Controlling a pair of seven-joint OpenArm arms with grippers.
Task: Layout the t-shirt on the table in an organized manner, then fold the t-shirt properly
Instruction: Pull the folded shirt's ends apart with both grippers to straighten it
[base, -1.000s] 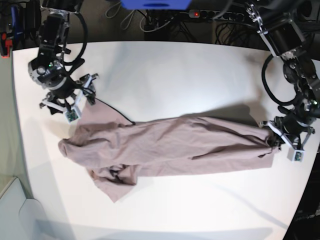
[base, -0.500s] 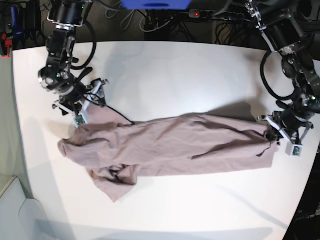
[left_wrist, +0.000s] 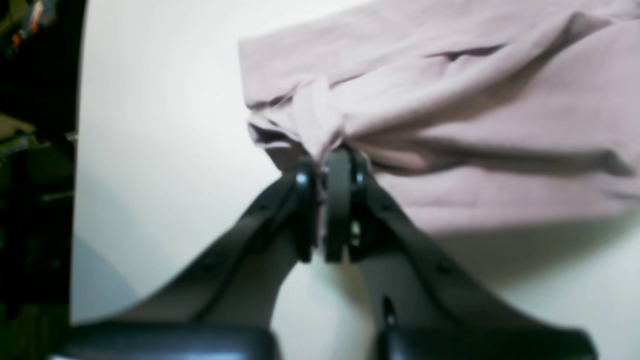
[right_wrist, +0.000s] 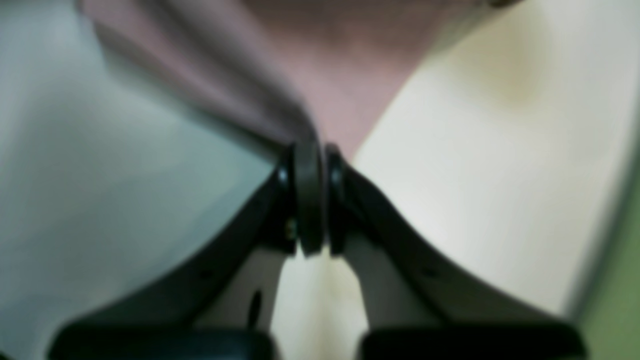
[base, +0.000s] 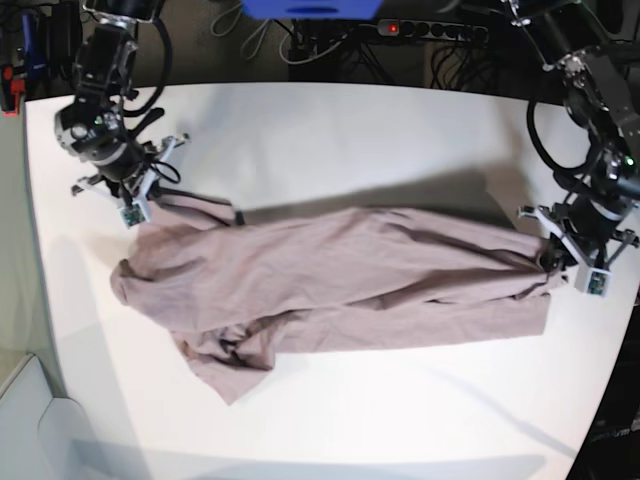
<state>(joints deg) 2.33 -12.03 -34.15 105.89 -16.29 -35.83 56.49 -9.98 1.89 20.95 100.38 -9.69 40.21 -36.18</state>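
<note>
The mauve t-shirt (base: 340, 280) lies stretched lengthwise across the white table (base: 330, 140), bunched and creased at its left end. In the base view my right gripper (base: 140, 205) is at the shirt's upper left corner and is shut on a pinch of the cloth; the right wrist view shows the cloth (right_wrist: 350, 65) running out from between the right gripper's (right_wrist: 310, 150) closed pads. At the shirt's right end my left gripper (base: 548, 262) is shut on a gathered fold. The left wrist view shows the left gripper (left_wrist: 325, 155) with that fold of the t-shirt (left_wrist: 475, 100) clamped in it.
Cables and a power strip (base: 420, 28) lie beyond the table's far edge, beside a blue object (base: 310, 8). The table's curved edge (base: 615, 350) runs along its near side. A pale bin (base: 25, 420) stands off the table's near left corner.
My right gripper was open beside the shirt's upper left corner; it has shut on that corner and drawn it up and left. The cloth now lies tauter and wider between the two grippers.
</note>
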